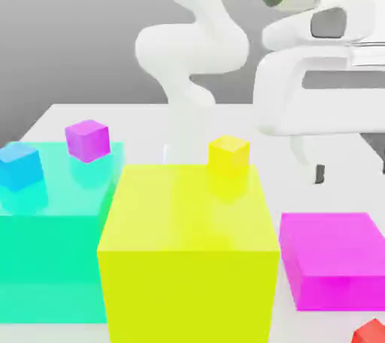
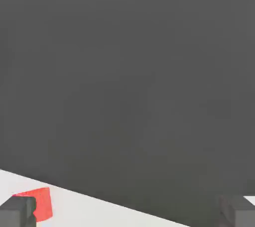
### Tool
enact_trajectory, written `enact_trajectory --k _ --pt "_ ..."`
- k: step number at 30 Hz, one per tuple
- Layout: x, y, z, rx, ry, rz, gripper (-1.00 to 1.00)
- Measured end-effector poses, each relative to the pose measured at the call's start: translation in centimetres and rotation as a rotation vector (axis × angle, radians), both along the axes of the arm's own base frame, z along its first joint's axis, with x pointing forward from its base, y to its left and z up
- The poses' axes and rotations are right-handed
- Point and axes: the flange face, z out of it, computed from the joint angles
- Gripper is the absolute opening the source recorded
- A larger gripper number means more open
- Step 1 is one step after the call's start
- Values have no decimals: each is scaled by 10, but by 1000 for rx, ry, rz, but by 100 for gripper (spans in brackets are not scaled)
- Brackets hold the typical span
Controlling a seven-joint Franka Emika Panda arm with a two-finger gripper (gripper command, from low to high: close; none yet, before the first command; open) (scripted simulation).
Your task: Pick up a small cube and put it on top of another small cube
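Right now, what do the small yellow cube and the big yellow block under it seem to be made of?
Both are simulator renders, so material is a guess. The small yellow cube looks like smooth, matt plastic: flat colour, no grain, clean edges. The large yellow block has the same plain finish, but its top looks slightly glossy, since a faint reflection of the cube shows there.

A simulated test scene, not a lived-in room: a bare white table against a featureless grey backdrop, with flat-coloured blocks, a large yellow block, a cyan block and a magenta block, beside a glossy white robot arm. Probably a lab-style benchmark; nothing domestic shows.
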Motion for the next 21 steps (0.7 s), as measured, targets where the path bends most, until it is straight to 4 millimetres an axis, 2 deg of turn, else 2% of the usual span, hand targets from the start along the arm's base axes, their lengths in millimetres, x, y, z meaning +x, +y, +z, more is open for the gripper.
enact_trajectory --k 5,11,15,16,21 --pt "2 36 -86 -19 112 65 0" --pt "-18 79 -190 -32 244 150 0" --pt "-21 85 -255 -33 262 161 0" --pt "-22 85 -263 -33 263 161 -100" --pt "-22 85 -263 -32 263 161 -100"
